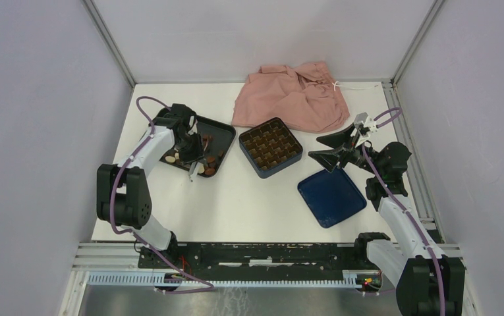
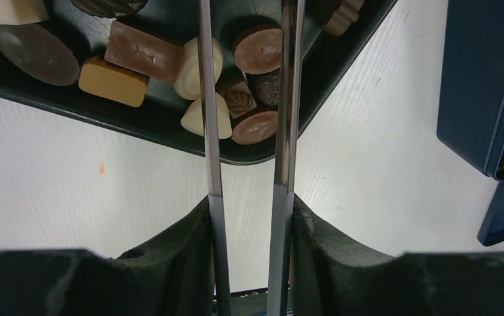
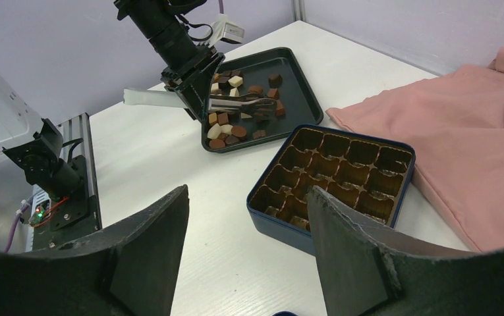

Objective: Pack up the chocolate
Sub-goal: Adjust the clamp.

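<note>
Here, tongs [image 2: 246, 131] held in the left gripper [image 2: 249, 217] are narrowed around crowded chocolate [image 2: 238, 99] inside the black tray [image 2: 137, 122]; neighbouring pieces could be dragged out.

A lab test cell: white table [image 1: 249, 204] inside plain grey walls [image 1: 31, 131], aluminium framing [image 1: 107, 39].

White table [image 1: 236, 204]: tray [image 1: 226, 128], box [image 1: 295, 155], lid [image 1: 331, 195], cloth [image 1: 292, 99].
</note>
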You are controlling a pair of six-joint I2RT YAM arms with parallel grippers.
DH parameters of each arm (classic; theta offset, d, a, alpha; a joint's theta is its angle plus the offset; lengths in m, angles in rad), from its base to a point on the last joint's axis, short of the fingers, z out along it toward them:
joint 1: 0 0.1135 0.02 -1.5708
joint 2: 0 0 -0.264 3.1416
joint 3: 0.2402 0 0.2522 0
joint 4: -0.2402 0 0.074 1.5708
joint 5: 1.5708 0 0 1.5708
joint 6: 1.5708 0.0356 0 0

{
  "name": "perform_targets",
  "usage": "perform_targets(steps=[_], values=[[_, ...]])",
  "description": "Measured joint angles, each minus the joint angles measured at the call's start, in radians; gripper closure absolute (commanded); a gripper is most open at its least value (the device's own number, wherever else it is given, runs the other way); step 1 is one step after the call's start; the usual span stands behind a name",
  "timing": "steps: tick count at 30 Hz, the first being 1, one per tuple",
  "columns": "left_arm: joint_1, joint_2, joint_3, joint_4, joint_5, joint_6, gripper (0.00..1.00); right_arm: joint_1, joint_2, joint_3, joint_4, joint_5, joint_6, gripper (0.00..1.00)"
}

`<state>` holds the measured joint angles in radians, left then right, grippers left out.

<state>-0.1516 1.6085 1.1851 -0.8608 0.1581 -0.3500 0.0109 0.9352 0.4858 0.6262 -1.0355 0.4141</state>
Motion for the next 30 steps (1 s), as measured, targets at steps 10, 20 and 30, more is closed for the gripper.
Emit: perform_targets(steps=[10,20,30], values=[[0.0,-0.001,0.0,-0.008,-0.003,0.0,0.98,0.0,0.0,0.0,0.0,0.0,0.0,0.28],[0.0,-0.023,0.002,-0.024,-0.018,0.001,0.98,0.0,0.0,0.0,0.0,0.0,0.0,0.28],[0.0,-0.03,0.01,-0.027,-0.026,0.001,0.98,0.0,0.0,0.0,0.0,0.0,0.0,0.28]])
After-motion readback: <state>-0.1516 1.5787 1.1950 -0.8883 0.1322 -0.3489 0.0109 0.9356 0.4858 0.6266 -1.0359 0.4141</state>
